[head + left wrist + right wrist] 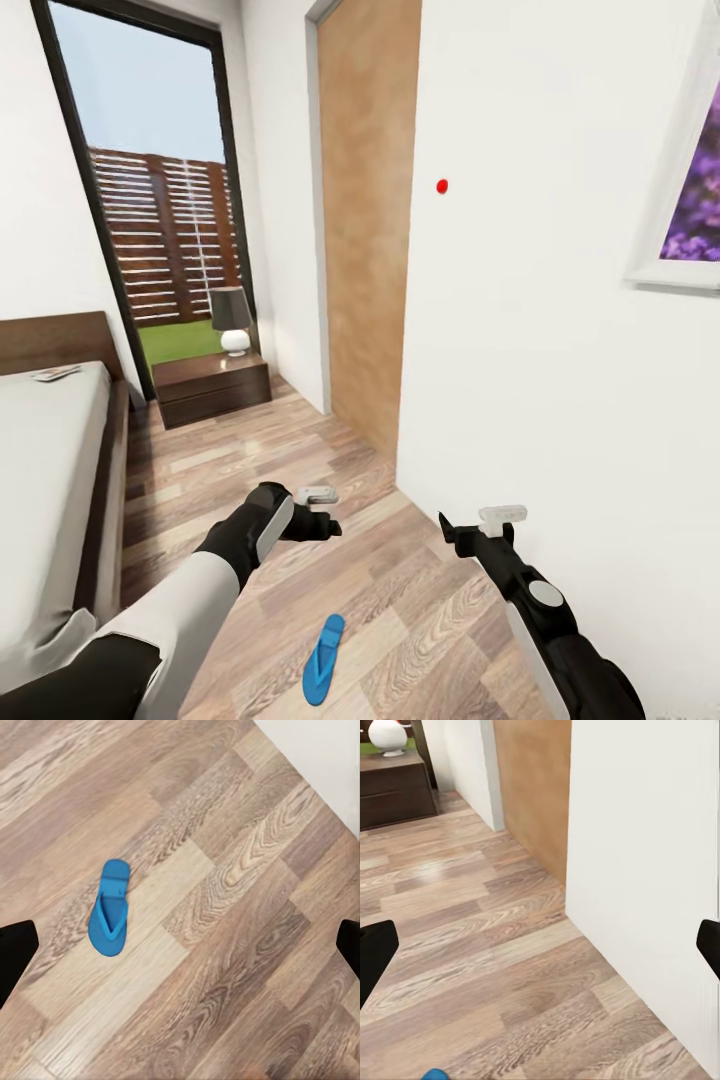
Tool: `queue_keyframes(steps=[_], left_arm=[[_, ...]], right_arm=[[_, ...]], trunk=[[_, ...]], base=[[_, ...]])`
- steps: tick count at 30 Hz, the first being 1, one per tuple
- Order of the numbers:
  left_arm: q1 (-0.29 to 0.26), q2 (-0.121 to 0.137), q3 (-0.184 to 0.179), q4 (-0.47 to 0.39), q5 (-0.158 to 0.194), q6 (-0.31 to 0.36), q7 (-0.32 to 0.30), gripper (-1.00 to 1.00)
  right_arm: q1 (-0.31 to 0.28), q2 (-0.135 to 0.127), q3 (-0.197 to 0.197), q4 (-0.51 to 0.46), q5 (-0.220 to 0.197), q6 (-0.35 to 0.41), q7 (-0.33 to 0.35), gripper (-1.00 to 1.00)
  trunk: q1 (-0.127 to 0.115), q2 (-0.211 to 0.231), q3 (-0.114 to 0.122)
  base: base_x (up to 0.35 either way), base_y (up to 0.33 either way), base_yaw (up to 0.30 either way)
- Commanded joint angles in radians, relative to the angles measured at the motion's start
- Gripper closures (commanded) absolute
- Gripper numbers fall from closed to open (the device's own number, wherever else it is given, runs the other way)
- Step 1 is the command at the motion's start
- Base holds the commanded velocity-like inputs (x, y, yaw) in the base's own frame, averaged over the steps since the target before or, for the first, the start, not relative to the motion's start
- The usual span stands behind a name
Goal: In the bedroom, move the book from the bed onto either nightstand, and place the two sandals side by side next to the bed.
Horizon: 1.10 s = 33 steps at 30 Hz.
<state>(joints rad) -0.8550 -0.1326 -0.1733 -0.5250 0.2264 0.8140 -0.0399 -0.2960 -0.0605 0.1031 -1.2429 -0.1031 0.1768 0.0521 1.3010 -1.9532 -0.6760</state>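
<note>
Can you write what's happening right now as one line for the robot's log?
left gripper: open, above floor | right gripper: open, near wall | sandal: on floor, untouched | book: on bed

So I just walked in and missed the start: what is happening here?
A two-armed robot stands on the wood-plank bedroom floor, holding nothing. One bright blue flip-flop sandal lies on the floor between its arms, under the open left hand. The right hand is open too. A small thin book lies on the grey-mattressed bed.
</note>
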Motion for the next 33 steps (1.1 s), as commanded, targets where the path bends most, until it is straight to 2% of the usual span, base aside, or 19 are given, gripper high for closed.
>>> queue_keyframes(steps=[1,17,23,33], left_arm=[[0.000,0.001,-0.003,-0.001,0.004,0.004,0.000,-1.00],[-0.001,0.001,-0.003,-0.001,0.004,0.006,-0.006,-1.00],[-0.001,0.001,-0.002,-0.001,0.005,0.005,-0.006,-1.00],[-0.001,0.001,-0.003,-0.001,0.005,0.005,-0.006,-1.00]], right_arm=[[0.000,-0.001,0.001,-0.001,-0.010,0.005,0.001,-1.00],[0.000,-0.001,0.001,0.000,-0.009,0.001,0.001,-1.00],[0.000,-0.001,0.001,0.000,-0.010,0.001,0.002,-1.00],[0.000,-0.001,0.001,-0.001,-0.010,0.002,0.002,-1.00]], trunk=[[0.004,-0.008,-0.004],[0.065,-0.120,-0.053],[0.088,-0.162,-0.068],[0.126,-0.232,-0.091]], base=[[0.000,0.000,-0.185],[0.120,0.085,-0.030],[0.195,0.136,-0.190],[0.022,0.014,-0.233]])
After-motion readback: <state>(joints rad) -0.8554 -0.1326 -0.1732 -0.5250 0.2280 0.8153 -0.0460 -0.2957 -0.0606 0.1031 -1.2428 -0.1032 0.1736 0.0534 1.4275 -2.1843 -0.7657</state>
